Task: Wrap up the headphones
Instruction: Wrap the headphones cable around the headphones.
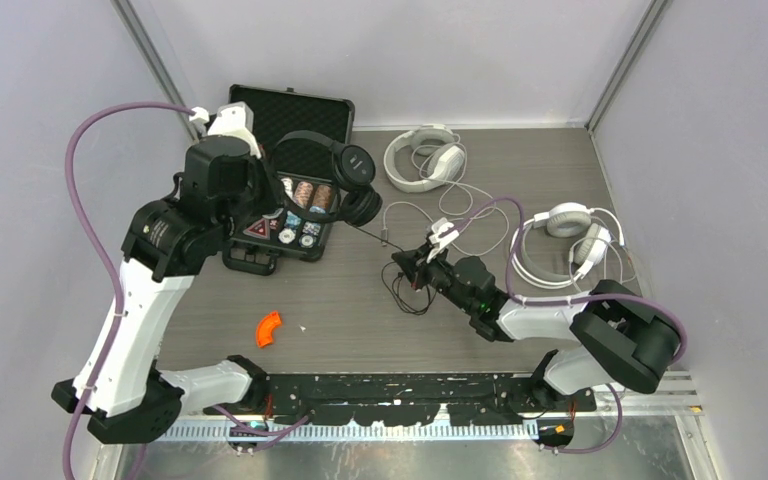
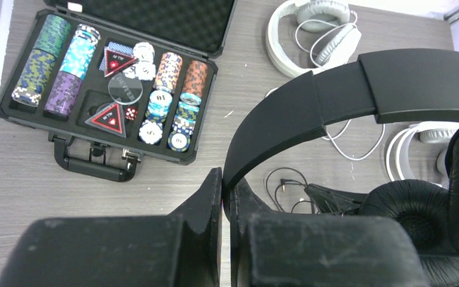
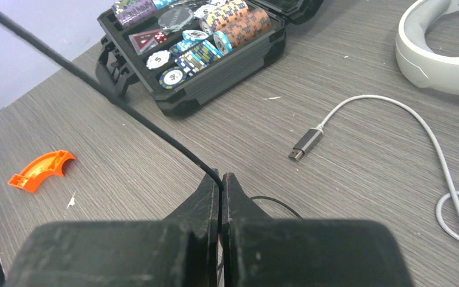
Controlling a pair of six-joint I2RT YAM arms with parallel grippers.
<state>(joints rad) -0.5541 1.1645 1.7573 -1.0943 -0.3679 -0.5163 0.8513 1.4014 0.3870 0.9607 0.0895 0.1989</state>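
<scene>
Pincer tips fill the foreground of both wrist views. The left pincer (image 2: 226,179) is pressed together on the headband of the black headphones (image 2: 346,95), holding them lifted above the open poker chip case (image 2: 119,89) at the left rear of the counter (image 1: 360,330). The right pincer (image 3: 221,179) pinches the thin black cord (image 3: 125,107), which runs taut up toward that headset, with slack loops lying on the counter below.

Winding this cord looks like the step in hand. The next move calls for carrying it round the headband under steady tension.

Two white headphones, one at the rear (image 1: 425,155) and one at the right (image 1: 570,240), lie unwrapped. An orange curved piece (image 1: 269,328) sits near the front.
</scene>
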